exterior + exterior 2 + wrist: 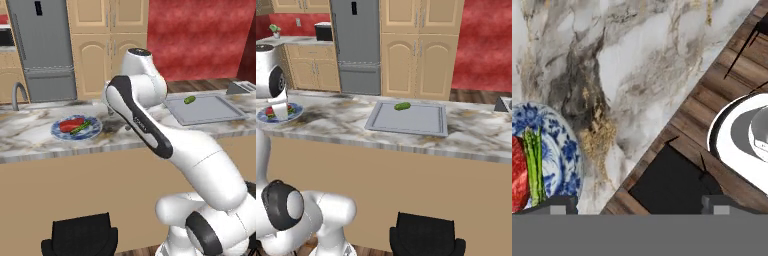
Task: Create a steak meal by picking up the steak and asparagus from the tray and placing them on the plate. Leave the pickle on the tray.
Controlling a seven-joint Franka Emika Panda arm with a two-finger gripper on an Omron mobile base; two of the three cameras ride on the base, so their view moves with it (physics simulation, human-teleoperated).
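The blue and white plate [60, 134] [564, 145] lies on the marble counter's left part. On it the red steak [69, 124] [517, 175] and the dark-green asparagus [81, 127] [534, 162] rest side by side. My gripper [639, 205] is open with nothing between its fingers. It hovers beside the plate, over the counter's front edge. In the right base view my hand stands in front of the plate [298, 111] and hides part of it. The grey tray [210, 112] [406, 122] lies further right with the stubby green pickle [189, 100] [402, 106] near its far rim.
A sink faucet [17, 95] stands at the counter's left end. A grey appliance [240, 87] sits at the far right. A black chair [80, 235] [423, 235] stands on the wooden floor in front of the counter. My own arm crosses between plate and tray.
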